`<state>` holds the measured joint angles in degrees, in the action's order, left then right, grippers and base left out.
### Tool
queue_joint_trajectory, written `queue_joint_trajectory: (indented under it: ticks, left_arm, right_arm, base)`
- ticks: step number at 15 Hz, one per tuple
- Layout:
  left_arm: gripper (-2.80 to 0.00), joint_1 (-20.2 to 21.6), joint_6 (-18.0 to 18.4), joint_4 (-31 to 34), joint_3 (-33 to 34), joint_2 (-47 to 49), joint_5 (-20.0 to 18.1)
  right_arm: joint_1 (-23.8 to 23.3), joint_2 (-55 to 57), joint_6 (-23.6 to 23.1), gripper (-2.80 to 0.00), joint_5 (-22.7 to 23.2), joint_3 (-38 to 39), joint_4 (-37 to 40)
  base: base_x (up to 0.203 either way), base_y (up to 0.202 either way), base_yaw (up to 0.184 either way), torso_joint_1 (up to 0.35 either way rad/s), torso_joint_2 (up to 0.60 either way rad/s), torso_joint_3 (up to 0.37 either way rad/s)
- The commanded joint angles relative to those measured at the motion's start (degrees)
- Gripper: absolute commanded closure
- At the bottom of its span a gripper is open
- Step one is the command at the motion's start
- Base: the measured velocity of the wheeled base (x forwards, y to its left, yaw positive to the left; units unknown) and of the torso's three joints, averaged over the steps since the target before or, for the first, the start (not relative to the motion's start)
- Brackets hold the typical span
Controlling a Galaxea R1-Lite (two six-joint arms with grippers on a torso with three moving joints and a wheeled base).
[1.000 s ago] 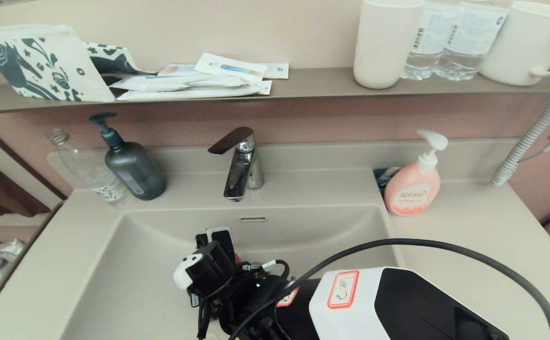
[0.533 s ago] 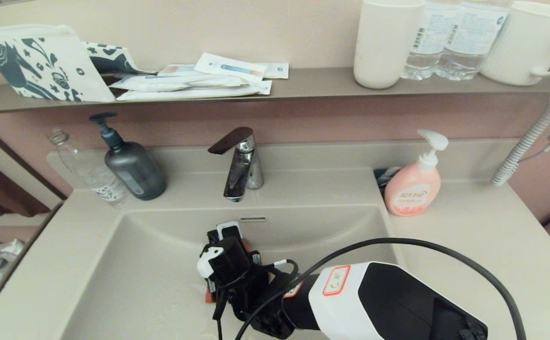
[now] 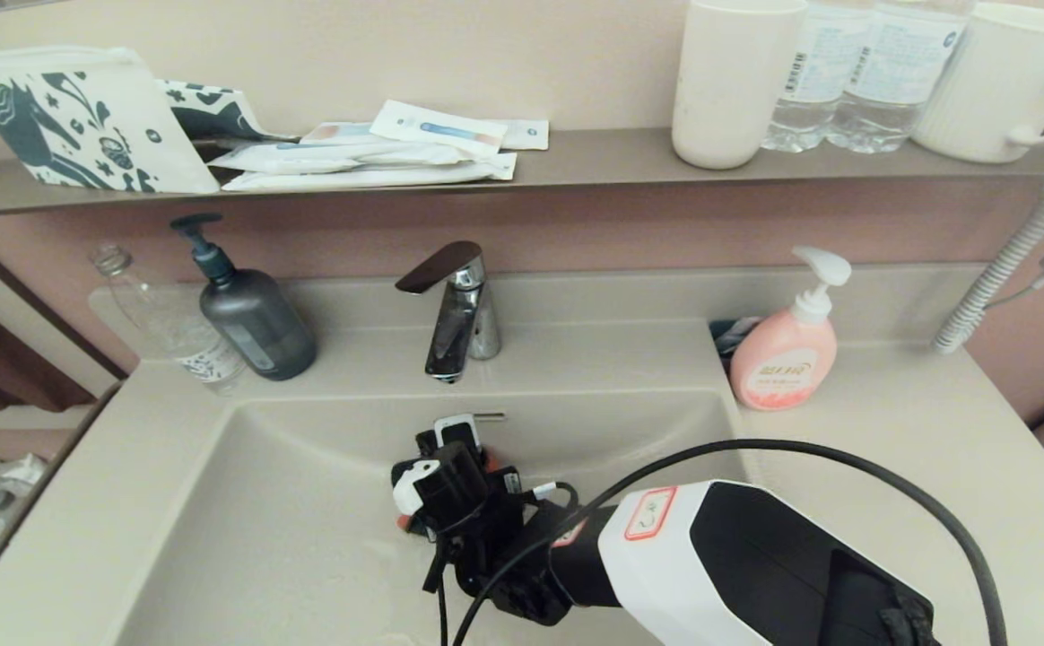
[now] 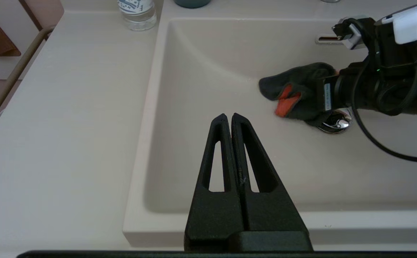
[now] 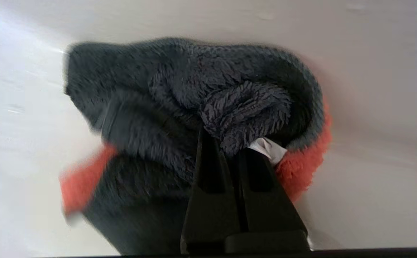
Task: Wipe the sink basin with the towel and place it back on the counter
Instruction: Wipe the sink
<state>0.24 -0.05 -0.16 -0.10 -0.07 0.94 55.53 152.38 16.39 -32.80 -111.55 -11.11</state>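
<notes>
Since a second ago your right gripper point(image 5: 226, 143) has slid from the basin's near middle toward the back wall, below the faucet point(image 3: 455, 309). Its fingers are clamped tight on the towel point(image 4: 294, 95), which bunches ahead of the tips, pressed on the sink basin point(image 4: 201, 71) floor beside the drain plug point(image 4: 334, 123). You have open floor to the left; the overflow slot point(image 4: 325, 38) is close behind. Your left gripper point(image 4: 231, 116) hangs closed over the front rim. The counter point(image 3: 890, 431) lies to the right.

No legible text (labels blurred)
</notes>
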Motion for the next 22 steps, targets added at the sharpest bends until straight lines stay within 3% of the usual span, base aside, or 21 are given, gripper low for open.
queue_joint_trajectory:
  ticks: [1, 7, 11, 13, 22]
  left_arm:
    - [0.0, 0.02, -0.04, -0.02, 0.01, 0.07, 0.03]
    - [0.0, 0.02, -0.04, -0.02, 0.01, 0.07, 0.03]
    - [0.0, 0.02, -0.04, -0.02, 0.01, 0.07, 0.03]
    - [0.0, 0.02, -0.04, -0.02, 0.01, 0.07, 0.03]
    - [0.0, 0.02, -0.04, -0.02, 0.01, 0.07, 0.03]
  right_arm:
    - [-0.55, -1.96, 0.13, 0.0, -0.85, 1.11, 2.13]
    - [-2.47, -4.55, 0.13, 0.0, -4.77, 3.89, 8.95]
    - [-4.33, -6.34, 0.13, 0.0, -6.76, 5.89, 9.56]
    - [-5.45, -8.06, 0.13, 0.0, -8.61, 9.09, 10.01]
    - [-11.91, -21.63, 0.06, 0.0, -9.21, 24.85, 10.14]
  base:
    - [0.0, 0.0, 0.0, 0.0, 0.0, 0.0]
    - [0.0, 0.0, 0.0, 0.0, 0.0, 0.0]
    - [0.0, 0.0, 0.0, 0.0, 0.0, 0.0]
    - [0.0, 0.0, 0.0, 0.0, 0.0, 0.0]
    - [0.0, 0.0, 0.0, 0.0, 0.0, 0.0]
